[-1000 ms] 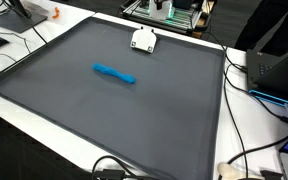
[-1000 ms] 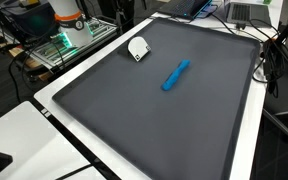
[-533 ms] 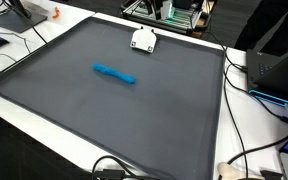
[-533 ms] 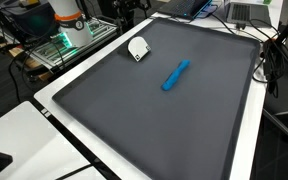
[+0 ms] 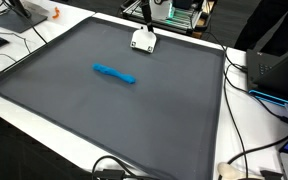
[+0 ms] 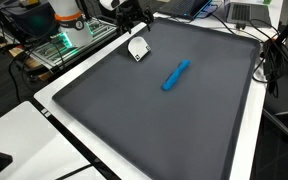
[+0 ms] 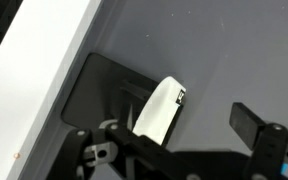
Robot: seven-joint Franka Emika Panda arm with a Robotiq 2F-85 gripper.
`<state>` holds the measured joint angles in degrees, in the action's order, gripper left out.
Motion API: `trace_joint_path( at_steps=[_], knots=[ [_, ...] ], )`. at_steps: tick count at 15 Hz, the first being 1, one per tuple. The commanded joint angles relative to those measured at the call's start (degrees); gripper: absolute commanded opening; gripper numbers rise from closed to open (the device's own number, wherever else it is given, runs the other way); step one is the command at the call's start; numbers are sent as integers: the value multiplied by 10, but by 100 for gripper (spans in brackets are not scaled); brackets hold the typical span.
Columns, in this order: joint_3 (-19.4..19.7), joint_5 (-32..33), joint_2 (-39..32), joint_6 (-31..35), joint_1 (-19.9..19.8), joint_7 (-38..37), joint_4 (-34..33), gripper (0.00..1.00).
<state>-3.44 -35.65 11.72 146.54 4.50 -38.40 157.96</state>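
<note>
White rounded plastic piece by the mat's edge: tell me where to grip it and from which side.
Probably across its narrow width at mid-length, from straight above: the white rounded plastic piece stands tilted on a flat black base on the dark grey mat, long sides free.

A mat (image 5: 84, 115) lay on the surface (image 5: 24, 112) and covered nearly all of it, leaving a bare strip of surface along its edges. A blue stick (image 5: 114, 74) lay flat near the middle of the mat, roughly parallel to two of the mat's sides in both exterior views (image 6: 175, 75). A small device (image 5: 143, 40) sat on the mat close to its far edge, well apart from the stick. The claw (image 6: 124, 14) hung above that edge, just behind and over the device, not touching it. In the wrist view the device (image 7: 162, 110) lay below the claw, beside the mat's border. Cables (image 5: 246, 75) ran over the surface beside the mat.
</note>
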Motion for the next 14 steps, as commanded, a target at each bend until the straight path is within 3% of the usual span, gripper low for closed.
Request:
trace_joint_path(
  at_steps=[1,10,12,14],
  knots=[
    [-2,-24,-38,31,-6,-21,0,100],
    [0,-70,-84,75,-6,-2,-3,100],
    [0,-79,-90,88,-5,4,-3,90],
    [0,-84,-96,99,-5,4,-4,71]
  ],
)
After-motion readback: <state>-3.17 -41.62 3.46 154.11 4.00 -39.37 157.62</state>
